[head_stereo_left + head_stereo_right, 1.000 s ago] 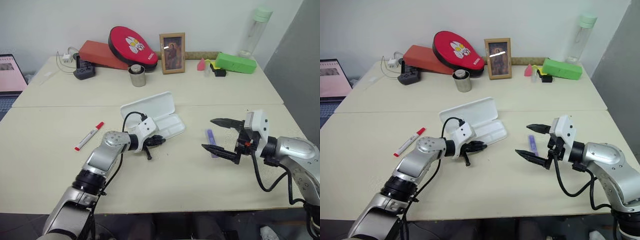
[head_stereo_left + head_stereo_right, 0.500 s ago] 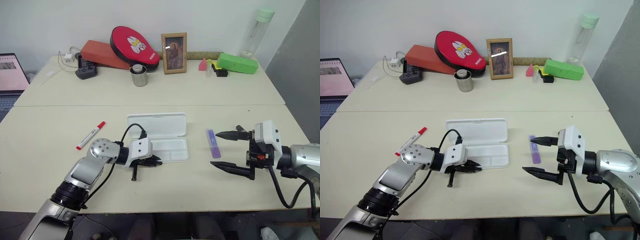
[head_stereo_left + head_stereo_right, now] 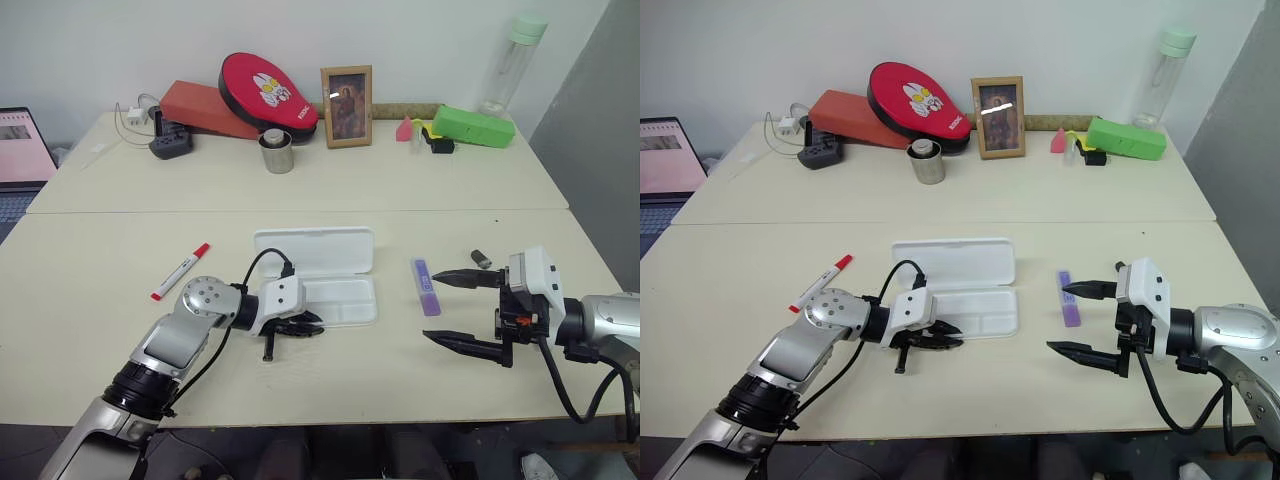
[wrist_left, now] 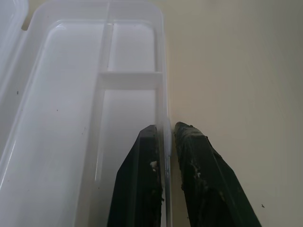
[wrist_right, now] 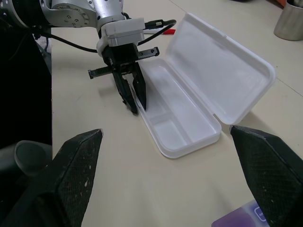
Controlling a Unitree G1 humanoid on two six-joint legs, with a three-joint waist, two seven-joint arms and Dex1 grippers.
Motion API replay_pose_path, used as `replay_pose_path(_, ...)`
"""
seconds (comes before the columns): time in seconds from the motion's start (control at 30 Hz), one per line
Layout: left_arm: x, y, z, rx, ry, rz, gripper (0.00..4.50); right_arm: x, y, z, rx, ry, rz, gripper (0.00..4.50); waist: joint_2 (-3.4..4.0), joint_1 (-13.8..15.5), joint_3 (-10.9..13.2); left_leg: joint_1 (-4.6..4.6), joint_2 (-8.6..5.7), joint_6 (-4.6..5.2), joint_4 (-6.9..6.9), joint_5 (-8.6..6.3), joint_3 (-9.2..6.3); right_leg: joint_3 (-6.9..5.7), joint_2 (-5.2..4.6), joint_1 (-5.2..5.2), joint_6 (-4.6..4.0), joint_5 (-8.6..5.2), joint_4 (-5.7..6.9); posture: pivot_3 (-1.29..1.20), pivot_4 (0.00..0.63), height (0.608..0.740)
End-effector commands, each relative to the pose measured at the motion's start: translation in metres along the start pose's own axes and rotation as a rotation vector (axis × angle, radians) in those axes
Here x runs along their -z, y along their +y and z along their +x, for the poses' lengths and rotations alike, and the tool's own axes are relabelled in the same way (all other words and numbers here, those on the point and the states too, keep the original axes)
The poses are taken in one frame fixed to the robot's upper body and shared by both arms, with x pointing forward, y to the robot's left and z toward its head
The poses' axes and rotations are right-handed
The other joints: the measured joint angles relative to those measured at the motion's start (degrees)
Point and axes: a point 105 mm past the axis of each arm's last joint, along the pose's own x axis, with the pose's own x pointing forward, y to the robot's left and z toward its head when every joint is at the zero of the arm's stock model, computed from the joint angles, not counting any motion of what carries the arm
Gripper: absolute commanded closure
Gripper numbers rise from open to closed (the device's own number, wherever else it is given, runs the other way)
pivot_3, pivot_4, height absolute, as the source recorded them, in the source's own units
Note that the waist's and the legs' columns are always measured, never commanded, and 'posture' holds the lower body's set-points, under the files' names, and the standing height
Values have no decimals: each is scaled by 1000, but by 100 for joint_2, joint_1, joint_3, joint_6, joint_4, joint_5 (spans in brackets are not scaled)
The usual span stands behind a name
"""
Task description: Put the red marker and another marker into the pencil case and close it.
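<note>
A cream table (image 3: 330,190) carries a white case (image 3: 318,273) lying open near its centre, lid flat toward 12 o'clock and the shallow divided tray toward 6 o'clock. The left gripper (image 3: 305,327) sits at the tray's near-left corner, at about 7 o'clock from the case; in the left wrist view its two black fingers (image 4: 137,184) stand nearly closed, one on each side of the tray's thin front wall, pinching the rim. The red marker (image 3: 179,271) lies at 9 o'clock from the case, well apart from it, its red cap pointing toward 1 o'clock. The purple marker (image 3: 424,286) lies at 3 o'clock from the case, near it, running roughly from 12 to 6. The right gripper (image 3: 466,311) hovers just beyond the purple marker, toward 4 o'clock from the case, its fingers spread wide and holding nothing. A small dark cap (image 3: 481,259) rests at about 2 o'clock from the purple marker. Along the table's far edge, from 10 to 2 o'clock, stand a red pad (image 3: 267,92), a metal cup (image 3: 277,151), a picture frame (image 3: 346,93), a green box (image 3: 472,126) and a clear bottle (image 3: 508,62).
</note>
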Motion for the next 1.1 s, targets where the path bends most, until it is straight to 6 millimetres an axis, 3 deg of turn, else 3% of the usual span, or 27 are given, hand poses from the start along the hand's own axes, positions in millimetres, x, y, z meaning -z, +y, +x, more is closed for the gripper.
replay_pose_path(0.03,-23,-6,-7,10,-105,-23,3144,-7,0,-2,-3,-19,-39,0,0,-5,0,0,0,0,0,0,1,1,0,0,0,0,0,0,150,740)
replay_pose_path(0.27,-55,-7,-30,-48,-208,-52,1672,-7,0,-2,-2,-22,-37,0,0,-10,1,-2,2,0,4,0,-3,2,0,-1,0,0,0,0,150,740)
replay_pose_path(0.37,-68,0,-52,-149,-255,-71,988,-8,1,-1,-7,-26,-35,0,-1,-11,1,-2,3,0,4,0,-4,2,2,-1,0,0,1,0,150,740)
replay_pose_path(0.53,-63,7,-83,-299,-264,-160,69,-12,1,1,-11,-43,-36,0,-1,-14,1,-1,4,0,4,0,-4,4,3,0,0,0,0,0,150,740)
replay_pose_path(0.7,-25,26,-122,-543,-221,-295,69,-26,-1,9,-27,-114,-44,0,0,-21,2,2,6,0,3,0,-3,5,5,0,0,0,1,0,150,740)
replay_pose_path(0.8,-11,33,-133,-624,-206,-337,69,-30,-3,13,-34,-128,-31,0,-1,-6,2,3,7,0,3,0,-4,4,8,0,0,0,1,0,150,740)
replay_pose_path(0.87,-16,34,-136,-643,-243,-333,69,-26,-17,13,24,-120,-20,0,-3,-1,3,1,5,0,3,0,-2,5,5,0,0,0,-4,0,150,740)
replay_pose_path(1.0,-33,24,-131,-584,-309,-289,69,3,-42,9,147,19,46,0,-4,27,3,-7,1,-1,3,0,-4,10,-6,-2,-1,1,-7,0,150,740)
replay_pose_path(1.1,-13,33,-153,-685,-234,-314,69,2,-39,13,138,9,47,0,-2,25,4,-7,3,-1,3,0,-4,14,-12,-6,-2,1,-5,0,150,740)
